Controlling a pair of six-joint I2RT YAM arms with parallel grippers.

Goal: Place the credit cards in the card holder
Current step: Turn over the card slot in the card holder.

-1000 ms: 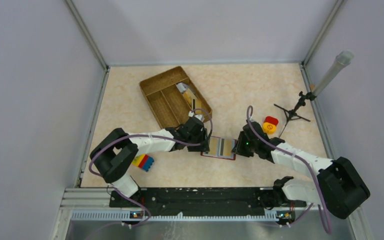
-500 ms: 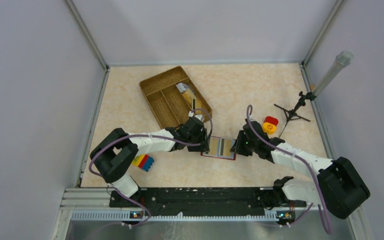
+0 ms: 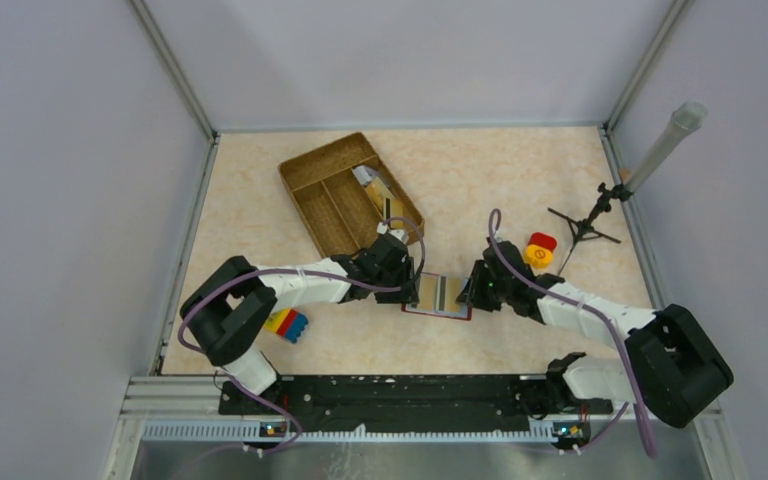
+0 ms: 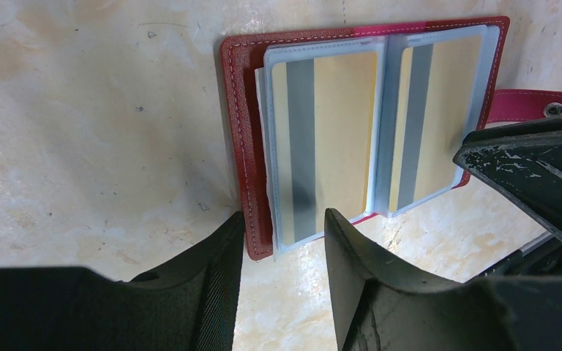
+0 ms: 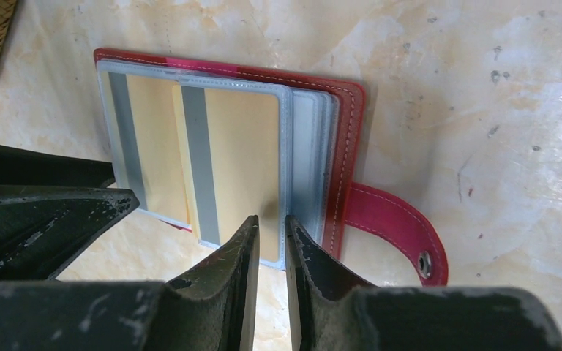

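Near the middle of the desk (image 3: 520,180), a red card holder (image 3: 438,294), lying open and flat. Inside its clear pockets, two tan credit cards (image 4: 340,139) with grey stripes, side by side. At the holder's 9 o'clock edge, the left gripper (image 4: 282,223): fingers partly closed, with the holder's corner showing in the gap. At its 3 o'clock edge, the right gripper (image 5: 271,221): fingers nearly together, just a thin slit, tips at the edge of one tan card; hard to tell whether nipping it. At 11 o'clock from the holder, a woven tray (image 3: 325,215) with loose cards (image 3: 380,192) in its right slot. At 8 o'clock, a toy block (image 3: 287,324). At 2 o'clock, a red and yellow button (image 3: 539,249).
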